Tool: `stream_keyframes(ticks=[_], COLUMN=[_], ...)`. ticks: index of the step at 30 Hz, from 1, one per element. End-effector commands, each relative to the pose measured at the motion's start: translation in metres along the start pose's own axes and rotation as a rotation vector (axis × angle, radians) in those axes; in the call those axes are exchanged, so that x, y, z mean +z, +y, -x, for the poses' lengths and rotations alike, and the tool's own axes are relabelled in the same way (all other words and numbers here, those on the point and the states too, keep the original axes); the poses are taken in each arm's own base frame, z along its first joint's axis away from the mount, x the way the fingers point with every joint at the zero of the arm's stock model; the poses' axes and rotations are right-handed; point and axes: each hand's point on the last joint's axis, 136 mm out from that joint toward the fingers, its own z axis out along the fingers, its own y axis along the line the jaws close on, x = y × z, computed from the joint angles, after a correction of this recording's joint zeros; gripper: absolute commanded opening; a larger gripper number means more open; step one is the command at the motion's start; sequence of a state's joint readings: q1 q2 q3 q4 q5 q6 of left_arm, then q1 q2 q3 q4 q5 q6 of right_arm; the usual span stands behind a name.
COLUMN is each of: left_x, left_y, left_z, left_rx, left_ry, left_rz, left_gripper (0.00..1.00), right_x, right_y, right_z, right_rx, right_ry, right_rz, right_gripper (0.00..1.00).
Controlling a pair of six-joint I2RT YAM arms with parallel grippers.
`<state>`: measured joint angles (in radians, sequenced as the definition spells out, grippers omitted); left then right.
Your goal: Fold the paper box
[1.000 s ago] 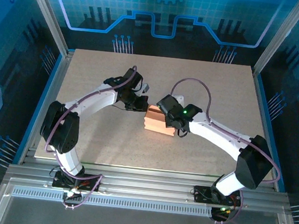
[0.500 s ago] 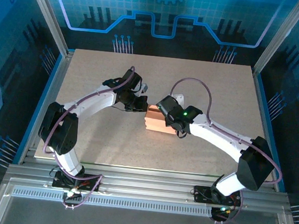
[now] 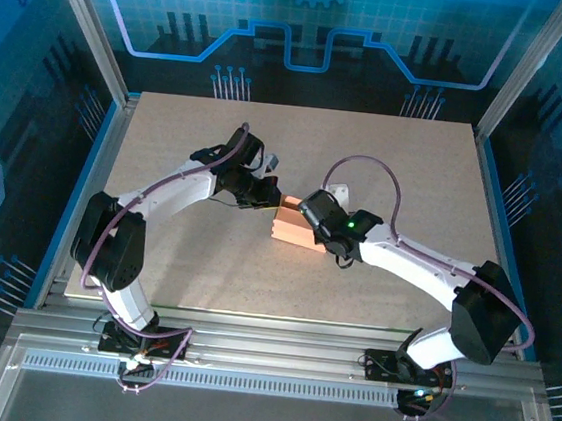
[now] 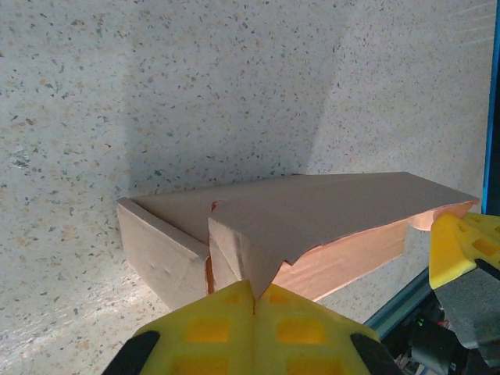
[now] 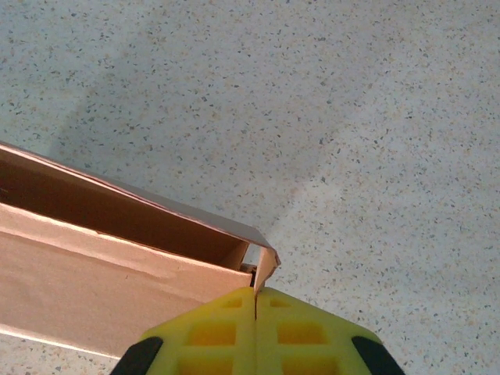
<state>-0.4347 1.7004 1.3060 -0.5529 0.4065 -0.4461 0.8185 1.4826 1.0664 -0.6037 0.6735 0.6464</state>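
- The left claw (image 4: pixel 254 295) has its yellow pads pressed flat together. The pointed corner of the lid flap (image 4: pixel 328 205) runs down into the seam between them, so I judge it to be nipped there.
- The right claw (image 5: pixel 255 297) is closed just as tight. A small end tab (image 5: pixel 266 267) at the box corner drops into its seam and looks pinched too.
- The paper box (image 3: pixel 292 229) lies between the two claws near the middle of the counter (image 3: pixel 185 261). In the top view the left claw is at the box's 10 o'clock corner and the right claw at about 1 o'clock.
- The box is half made. Its side walls stand, the left wrist view shows the lid sloping above the body rather than lying flat, and the right wrist view looks into an open cavity (image 5: pixel 117 215).
- The step in hand looks like closing the box: bringing the lid over and settling the end tabs.
- The next move probably calls for one claw to steady the body while the other swings its flap down toward 6 o'clock.
- It should go gently, since thin card may buckle or skid on the counter.
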Motion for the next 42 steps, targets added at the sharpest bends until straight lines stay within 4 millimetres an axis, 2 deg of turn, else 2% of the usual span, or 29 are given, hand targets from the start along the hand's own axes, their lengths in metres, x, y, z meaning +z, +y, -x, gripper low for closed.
stream_keyframes(ticks=[1,5,12,19,42], left_x=[-0.008,-0.004,-0.001,0.008,0.016], left_y=[-0.012,0.002,0.013,0.02,0.041], left_z=[-0.008,-0.015,-0.021,-0.025,-0.043], left_rx=[0.047,0.087,0.159,0.155,0.231], left_ry=[0.017,0.024,0.021,0.008,-0.039], left_rz=[-0.053,-0.01,0.019,0.007,0.03], left_gripper=[0.0,0.0,0.0,0.0,0.0], right_x=[-0.008,-0.006,-0.006,-0.006,-0.003], right_y=[0.012,0.013,0.012,0.012,0.009], right_z=[0.008,0.006,0.006,0.005,-0.005], right_rx=[0.008,0.007,0.011,0.032,0.143], right_ry=[-0.046,-0.035,-0.03,-0.029,-0.05], right_rz=[0.049,0.047,0.039,0.043,0.085], right_gripper=[0.0,0.0,0.0,0.0,0.0])
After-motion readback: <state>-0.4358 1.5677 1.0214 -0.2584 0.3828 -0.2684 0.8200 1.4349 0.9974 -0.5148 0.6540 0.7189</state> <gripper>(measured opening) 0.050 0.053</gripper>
